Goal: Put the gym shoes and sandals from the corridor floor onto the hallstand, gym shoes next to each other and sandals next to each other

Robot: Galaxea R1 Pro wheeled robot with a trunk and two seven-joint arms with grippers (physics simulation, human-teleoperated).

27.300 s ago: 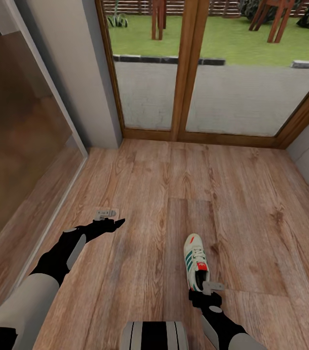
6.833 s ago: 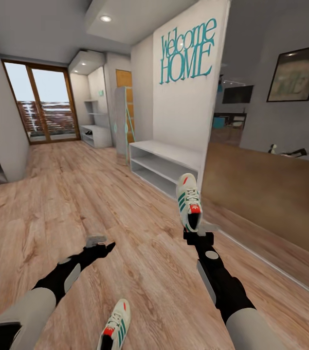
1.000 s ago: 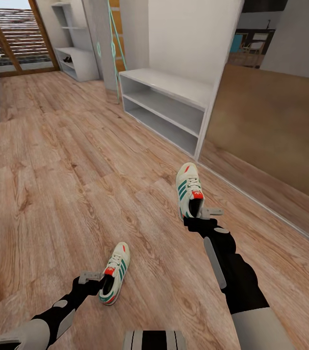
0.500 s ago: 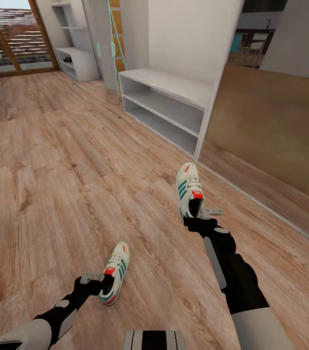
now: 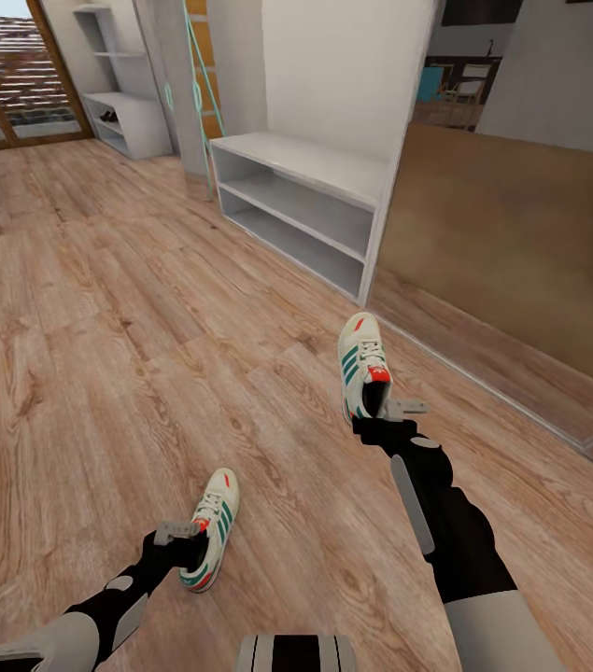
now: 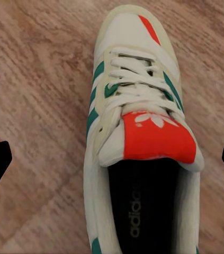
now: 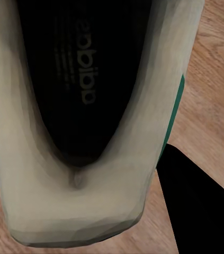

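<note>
At about 10 o'clock, nearest, the left gripper (image 5: 187, 544) stands wide apart around the heel of one gym shoe (image 5: 209, 541) lying on the corridor floor (image 5: 100, 373); contact seems missing. At 1 o'clock the right gripper (image 5: 385, 420) clamps the heel of the second gym shoe (image 5: 361, 366). Farther, at 12 o'clock, is a white bench (image 5: 301, 210). Farthest, at 11 o'clock, stands the hallstand (image 5: 119, 84).
</note>
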